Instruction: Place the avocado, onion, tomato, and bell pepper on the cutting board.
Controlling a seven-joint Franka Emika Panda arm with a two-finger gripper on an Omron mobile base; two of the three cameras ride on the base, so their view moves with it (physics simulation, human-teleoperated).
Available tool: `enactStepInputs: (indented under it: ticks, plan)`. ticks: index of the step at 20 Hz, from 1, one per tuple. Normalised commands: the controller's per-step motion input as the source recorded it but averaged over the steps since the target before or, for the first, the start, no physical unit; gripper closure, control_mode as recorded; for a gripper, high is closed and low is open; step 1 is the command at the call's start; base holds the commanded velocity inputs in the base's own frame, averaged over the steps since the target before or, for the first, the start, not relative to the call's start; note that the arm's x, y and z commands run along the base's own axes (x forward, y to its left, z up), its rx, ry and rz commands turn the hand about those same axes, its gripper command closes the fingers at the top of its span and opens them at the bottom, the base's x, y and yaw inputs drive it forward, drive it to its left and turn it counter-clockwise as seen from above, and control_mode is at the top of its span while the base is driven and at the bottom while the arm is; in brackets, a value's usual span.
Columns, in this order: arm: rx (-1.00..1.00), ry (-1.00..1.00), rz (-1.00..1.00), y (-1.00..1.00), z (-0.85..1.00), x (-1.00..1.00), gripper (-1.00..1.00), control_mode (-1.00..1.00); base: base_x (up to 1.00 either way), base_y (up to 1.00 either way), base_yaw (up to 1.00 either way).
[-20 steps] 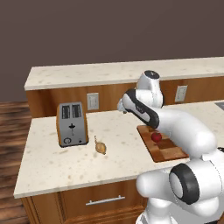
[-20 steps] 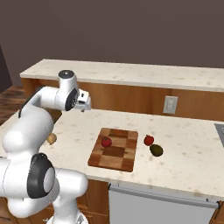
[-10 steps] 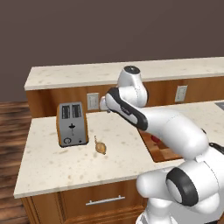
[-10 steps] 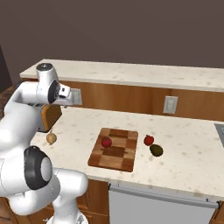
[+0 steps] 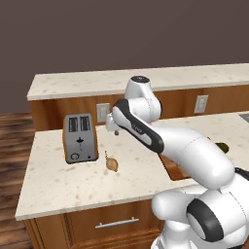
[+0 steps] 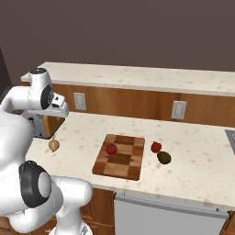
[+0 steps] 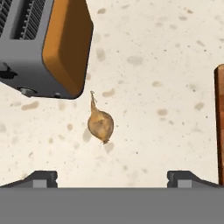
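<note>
The tan onion (image 7: 100, 124) with its thin dry stalk lies on the counter beside the toaster; it also shows as the onion (image 5: 112, 164) and the onion (image 6: 54, 145). My gripper (image 7: 112, 177) hovers above it, open and empty, also seen as the gripper (image 5: 113, 127) and the gripper (image 6: 59, 110). The checkered cutting board (image 6: 120, 160) carries one red round item (image 6: 111, 148). A second red item (image 6: 156, 147) and the dark avocado (image 6: 164, 158) sit on the counter just right of the board. Which red item is the tomato and which the bell pepper I cannot tell.
A silver toaster (image 5: 80, 138) with orange sides stands left of the onion, close to my hand; it fills the upper left as the toaster (image 7: 43, 43). A raised back counter (image 6: 137, 75) with wall outlets (image 6: 178, 109) runs behind. The board's edge (image 7: 220, 122) shows at right.
My arm has swung left, away from the cutting board and over to the onion by the toaster. The gripper stays open; the produce has not moved.
</note>
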Motion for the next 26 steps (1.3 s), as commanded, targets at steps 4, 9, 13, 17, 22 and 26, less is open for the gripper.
enactStepInputs:
  ticks: [4, 9, 13, 17, 22, 26]
  plan:
    - [0.00, 0.10, 0.03, 0.40, -0.14, -0.05, -1.00, -1.00, 0.00, 0.00, 0.00]
    - [0.00, 0.04, 0.11, 0.35, -0.23, 0.00, -1.00, -1.00, 0.00, 0.00, 0.00]
    - [0.00, 0.02, 0.10, 0.09, -0.32, 0.00, -1.00, -1.00, 0.00, 0.00, 0.00]
    - [-0.03, 0.00, 0.13, 0.00, -0.44, 0.00, -1.00, -1.00, 0.00, 0.00, 0.00]
    - [-0.03, 0.00, 0.10, 0.00, -0.32, 0.00, -1.00, -1.00, 0.00, 0.00, 0.00]
    - [-0.02, 0.00, 0.09, 0.00, -0.35, 0.00, -1.00, -1.00, 0.00, 0.00, 0.00]
